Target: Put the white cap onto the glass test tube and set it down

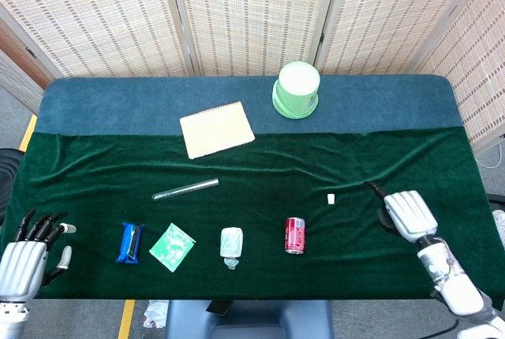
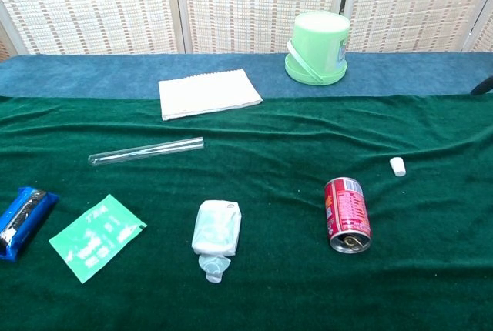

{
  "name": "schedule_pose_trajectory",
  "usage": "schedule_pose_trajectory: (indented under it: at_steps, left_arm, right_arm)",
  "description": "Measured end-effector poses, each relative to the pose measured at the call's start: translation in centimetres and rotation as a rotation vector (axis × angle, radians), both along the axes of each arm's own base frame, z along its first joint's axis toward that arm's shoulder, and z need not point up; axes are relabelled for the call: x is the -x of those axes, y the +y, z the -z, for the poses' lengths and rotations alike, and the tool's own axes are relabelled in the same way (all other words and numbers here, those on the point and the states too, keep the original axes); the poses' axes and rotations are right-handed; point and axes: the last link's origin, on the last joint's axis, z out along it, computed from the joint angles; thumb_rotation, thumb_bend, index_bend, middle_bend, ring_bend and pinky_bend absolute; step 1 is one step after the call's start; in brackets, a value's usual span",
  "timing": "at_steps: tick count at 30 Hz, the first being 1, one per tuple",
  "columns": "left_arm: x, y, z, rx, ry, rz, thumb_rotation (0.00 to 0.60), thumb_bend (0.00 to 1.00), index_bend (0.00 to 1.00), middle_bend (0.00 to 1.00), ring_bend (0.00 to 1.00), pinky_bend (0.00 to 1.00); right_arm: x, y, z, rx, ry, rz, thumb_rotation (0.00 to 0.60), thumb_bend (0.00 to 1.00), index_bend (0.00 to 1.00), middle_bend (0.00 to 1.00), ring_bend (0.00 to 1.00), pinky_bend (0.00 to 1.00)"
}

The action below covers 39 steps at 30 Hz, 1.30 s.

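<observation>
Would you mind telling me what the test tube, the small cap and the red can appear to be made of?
Test tube: clear glass by the look; the green cloth shows through it. Small cap: matte white, probably plastic or rubber; too small to tell. Red can: printed metal, likely aluminium, with a shiny silver top.

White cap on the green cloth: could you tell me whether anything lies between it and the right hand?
Nothing visible does. The small white cap sits alone on bare green cloth, with the right hand just to its right; the red can lies off that path.
</observation>
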Motion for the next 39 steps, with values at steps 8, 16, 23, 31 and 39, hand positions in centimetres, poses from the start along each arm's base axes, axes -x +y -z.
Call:
schedule_pose_trajectory:
  at_steps: [8,16,23,31,39]
  left_arm:
    - [0.0,0.0,0.3,0.008,0.001,-0.003,0.6,0.53,0.4,0.25,0.21,0.01]
    - [-0.2,0.0,0.6,0.021,0.006,-0.002,0.6,0.53,0.4,0.25,0.21,0.01]
    - [-0.2,0.0,0.6,0.023,0.012,-0.008,0.6,0.53,0.39,0.25,0.21,0.01]
    - [0.0,0.0,0.8,0.028,0.012,-0.014,0.6,0.53,0.39,0.25,0.21,0.01]
    - [0.1,0.0,0.9,0.032,0.013,-0.02,0.6,0.53,0.39,0.25,0.21,0.0]
  right_arm:
    - [-0.1,-1.3,1.0,-0.023,0.017,0.031,0.6,0.68,0.16,0.9,1.0,0.98]
    - [0.5,-2.5,2.8,-0.099,0.031,0.093,0.6,0.74,0.2,0.93,1.0,1.0]
    - [0.1,-4.1,5.4,-0.163,0.035,0.113,0.6,0.75,0.21,0.93,1.0,1.0]
    - [-0.6,-5.5,7.4,-0.199,0.05,0.11,0.6,0.75,0.22,0.93,1.0,1.0]
    - [-0.9,-6.2,8.7,-0.222,0.064,0.113,0.6,0.75,0.22,0.93,1.0,1.0]
